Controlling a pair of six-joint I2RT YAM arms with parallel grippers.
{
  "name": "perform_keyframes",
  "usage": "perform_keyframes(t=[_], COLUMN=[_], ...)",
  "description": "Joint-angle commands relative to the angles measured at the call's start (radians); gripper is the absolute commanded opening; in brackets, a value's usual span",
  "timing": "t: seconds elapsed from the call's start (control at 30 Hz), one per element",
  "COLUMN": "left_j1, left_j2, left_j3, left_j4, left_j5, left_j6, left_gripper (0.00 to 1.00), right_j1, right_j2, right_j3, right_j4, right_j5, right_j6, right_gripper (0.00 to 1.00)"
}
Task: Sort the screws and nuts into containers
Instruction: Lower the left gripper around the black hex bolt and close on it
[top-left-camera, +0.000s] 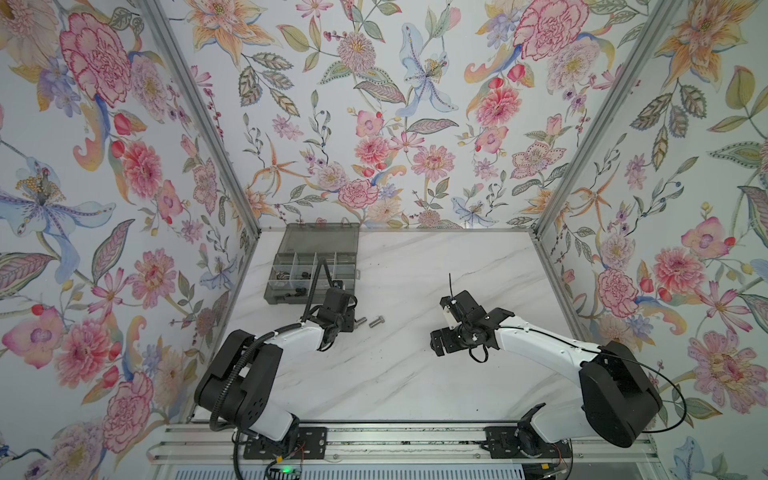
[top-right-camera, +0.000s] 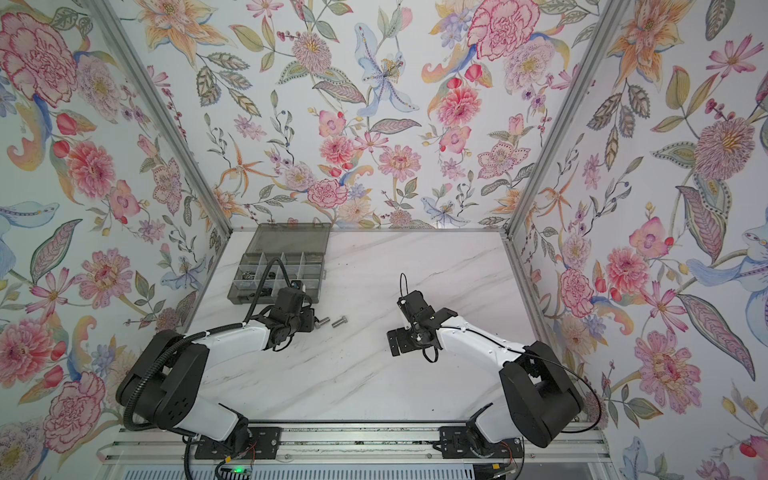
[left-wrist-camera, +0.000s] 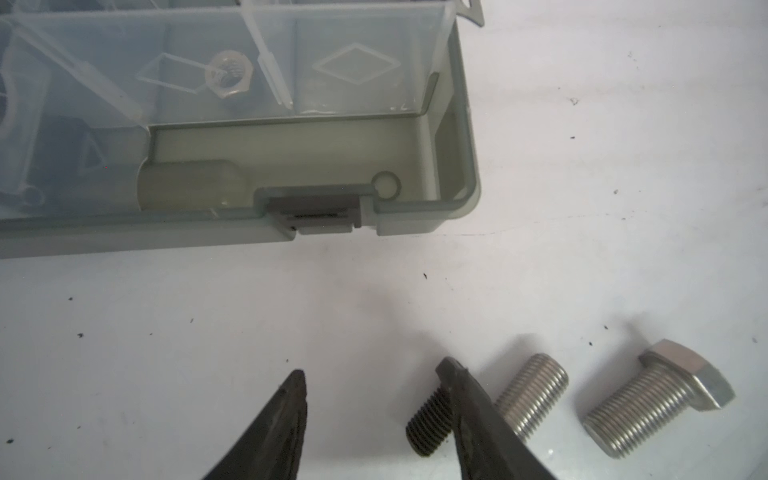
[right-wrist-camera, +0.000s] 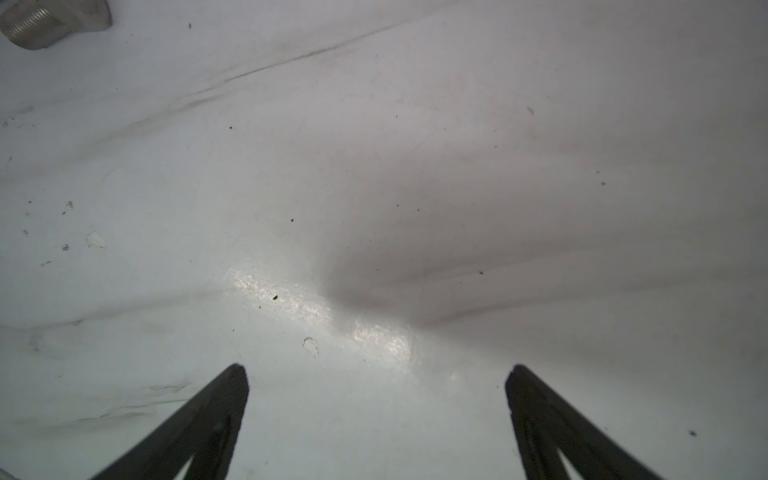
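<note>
The smoky-grey organiser with the containers (top-left-camera: 286, 297) (top-right-camera: 249, 297) lies open at the table's back left, with small dark screws and nuts in several cells. One pale hex nut (left-wrist-camera: 227, 75) rests in a cell near the box corner (left-wrist-camera: 469, 166). My left gripper (left-wrist-camera: 374, 378) (top-left-camera: 347, 318) is open just in front of the box. A short black screw (left-wrist-camera: 426, 424) lies on the table between its fingers, against one finger (left-wrist-camera: 465, 407). Two silver screws (left-wrist-camera: 534, 392) (left-wrist-camera: 656, 407) lie just outside that finger and show in both top views (top-left-camera: 376, 321) (top-right-camera: 339, 321). My right gripper (right-wrist-camera: 376, 374) (top-left-camera: 439, 338) is open and empty.
The box's hinged lid (top-left-camera: 320, 237) lies flat towards the back wall. Flowered walls close in the marble table (top-left-camera: 415, 374) on three sides. A silver screw end (right-wrist-camera: 37, 23) shows at the edge of the right wrist view.
</note>
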Motion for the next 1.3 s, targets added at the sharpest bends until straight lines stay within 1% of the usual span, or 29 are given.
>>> perform_keyframes(t=[0.0, 0.27, 0.5, 1.03, 1.27], left_j1=[-0.012, -0.025, -0.038, -0.053, -0.054], left_j2=[0.042, 0.082, 0.086, 0.04, 0.046], left_j3=[0.026, 0.04, 0.042, 0.039, 0.046], left_j4=[-0.01, -0.04, -0.048, -0.035, -0.034], left_j5=[-0.016, -0.025, -0.038, -0.04, -0.041], left_j6=[0.013, 0.025, 0.021, -0.006, -0.015], left_gripper=[0.58, 0.58, 0.58, 0.59, 0.59], right_j1=[-0.002, -0.002, -0.002, -0.002, -0.002], right_j2=[0.012, 0.012, 0.014, 0.01, 0.01], right_j3=[0.02, 0.021, 0.021, 0.017, 0.018], right_j4=[-0.022, -0.023, -0.023, -0.022, -0.023], right_j5=[0.006, 0.006, 0.006, 0.004, 0.004], right_j6=[-0.01, -0.012, -0.011, -0.013, -0.016], right_gripper=[0.99, 0.99, 0.99, 0.99, 0.99])
